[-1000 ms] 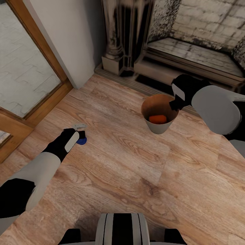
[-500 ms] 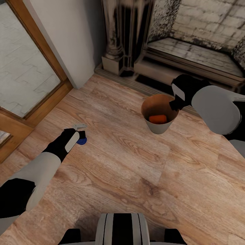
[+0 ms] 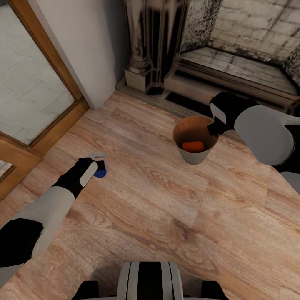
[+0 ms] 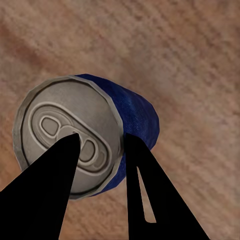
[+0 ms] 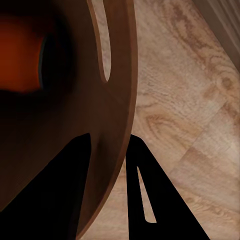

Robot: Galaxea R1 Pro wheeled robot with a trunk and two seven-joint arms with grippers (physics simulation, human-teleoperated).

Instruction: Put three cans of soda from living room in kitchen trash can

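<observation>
Between the two fingers of the left gripper (image 4: pixel 100 155), the dark blue can (image 4: pixel 87 132) was held clamped, one finger laid across its silvery top and the other against its blue side; in the head view the same can (image 3: pixel 100 171) was seen low over the wood floor (image 3: pixel 166 216), at the left of the scene and well apart from the bin. The trash can (image 3: pixel 195 155) stood further right, near the dark fireplace (image 3: pixel 154 46), with one orange can (image 3: pixel 193 146) lying inside it. Its far right rim (image 5: pixel 120 100) was pinched between the fingers of the right gripper (image 3: pixel 213 127), one finger inside the coppery wall and one outside; this hold was judged to serve for carrying the bin together with its contents. The blue can was judged to be kept in the other gripper so that it could be dropped in afterwards. A glazed door (image 3: pixel 29 83) in a wooden frame was seen at the far left. A third can could not be made out.
</observation>
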